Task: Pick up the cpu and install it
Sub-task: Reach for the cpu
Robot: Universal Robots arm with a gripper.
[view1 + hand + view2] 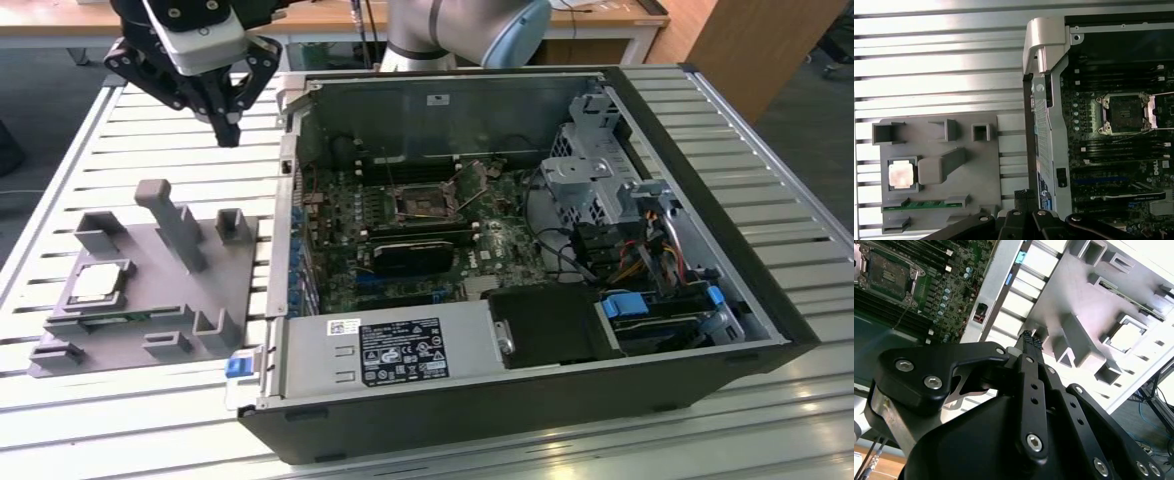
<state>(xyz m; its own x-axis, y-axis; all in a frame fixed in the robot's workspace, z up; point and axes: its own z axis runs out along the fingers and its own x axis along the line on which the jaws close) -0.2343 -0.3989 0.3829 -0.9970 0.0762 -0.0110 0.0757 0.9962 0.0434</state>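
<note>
Slatted aluminium table (80,420) under everything. At the exterior view's left you have the grey plastic fixture tray with upright posts (160,300), flat on the slats. The small flat square cpu with the shiny silver metal top (100,283) lies in a square pocket of that tray, silver side up. In the first wrist view the cpu (901,176) sits just beside a slanted grey post. In the second wrist view the cpu (1126,335) is in the same pocket. A thin green board strip (924,205) lies in a tray slot near it.

Next, your gripper with black linkage fingers under a white body (227,128) hangs over the table past the tray's far end, just beside the case wall. The fingers are pinched to a point with nothing between them. Both wrist views show the gripper (1023,196) (1030,340) with its tips meeting. It is well apart from the cpu and touches nothing. The silver-and-blue robot arm (454,30) stands behind.

Right of the tray is the open black computer case (534,410), lying on its side. Inside is the green motherboard (334,240) with a silver-framed square socket (424,202) (1124,112), dark in the middle. The silver labelled power supply box (387,350) sits at the near wall. The grey metal drive cage (587,150) is at the exterior view's right.
</note>
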